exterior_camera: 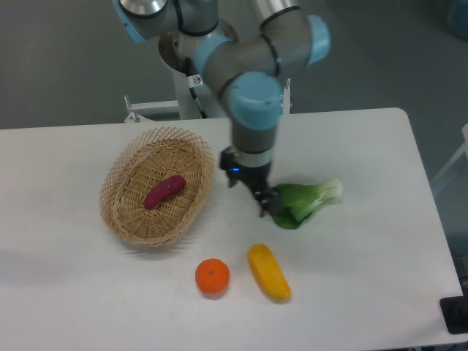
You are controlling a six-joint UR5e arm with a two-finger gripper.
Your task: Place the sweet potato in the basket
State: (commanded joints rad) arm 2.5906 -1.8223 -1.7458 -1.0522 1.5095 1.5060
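You are looking down on a white table [351, 292] set against a grey floor, with the arm's base at the far edge. The gripper [267, 206] hangs near the middle of the table, pointing down, its dark fingertips just beside the leafy end of a green bok choy [307, 201]. You cannot tell from this angle how wide the jaws stand, though nothing shows between them.

From the gripper, the basket [117, 183] lies at about nine o'clock, well apart from the fingers. The sweet potato [164, 191] rests inside it, on the woven floor near the centre, tilted slightly and touching nothing else.

At about six o'clock from the gripper lies a yellow vegetable [269, 273], and at about seven o'clock an orange [212, 277]; both sit on the table outside the basket.

By how things lie, one placing looks done but the job seems not yet at its close. Your next move is probably to shift right to the pale stem end of the bok choy, to grasp it.
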